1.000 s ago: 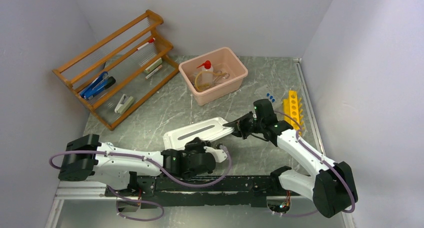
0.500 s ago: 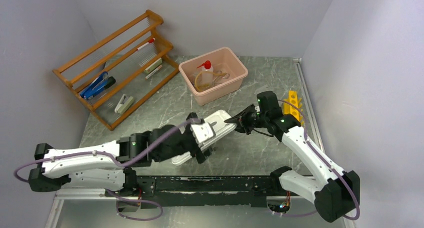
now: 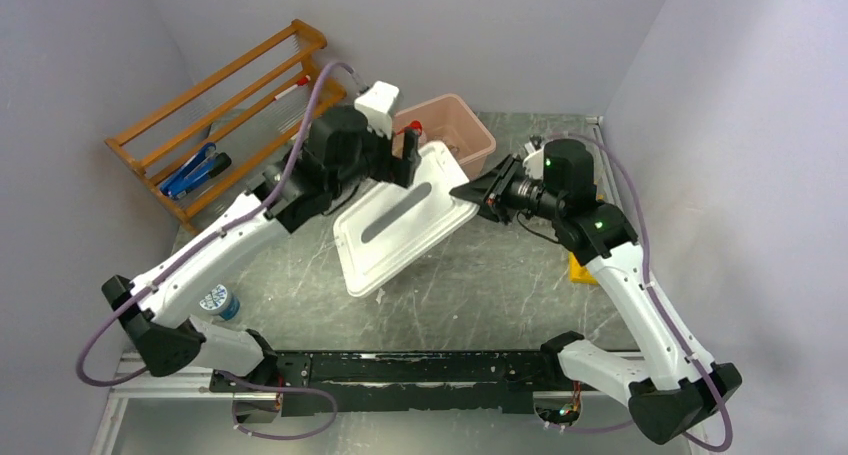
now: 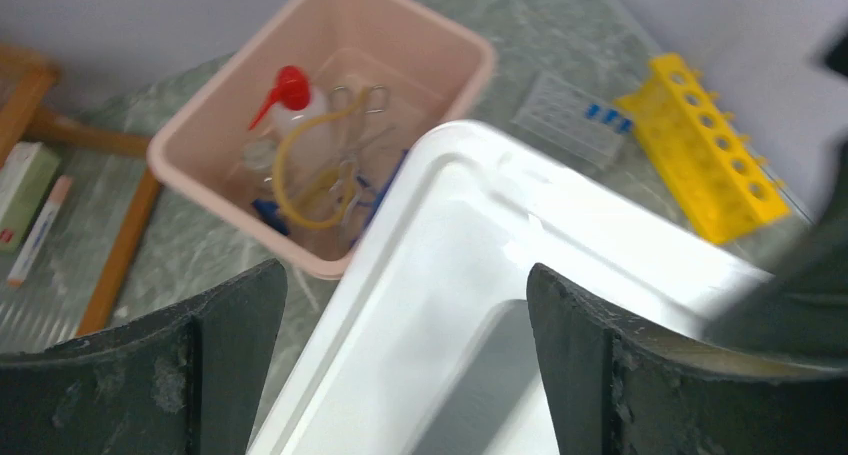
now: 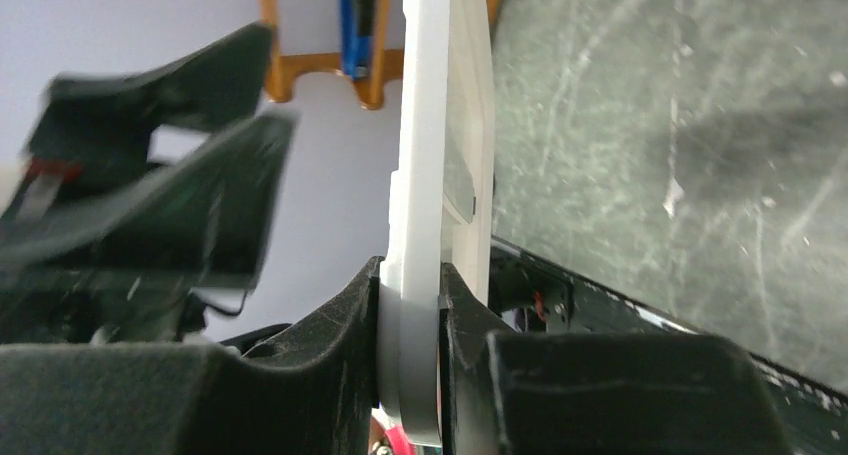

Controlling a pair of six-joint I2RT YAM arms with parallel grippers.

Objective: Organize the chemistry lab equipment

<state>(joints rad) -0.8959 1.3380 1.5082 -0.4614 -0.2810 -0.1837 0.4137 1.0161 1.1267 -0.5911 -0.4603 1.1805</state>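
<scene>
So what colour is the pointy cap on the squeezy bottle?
Red. The cap shows best in the left wrist view, inside the pink tub.

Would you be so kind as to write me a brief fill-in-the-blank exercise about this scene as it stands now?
1. The right hand is shut on the edge of the white lid, while the jaws of the left hand stand ____.
2. The squeeze bottle inside the pink tub has a ____ cap.
3. The tube rack on the table beyond the tub is coloured ____.

Missing words: open; red; yellow.
</scene>
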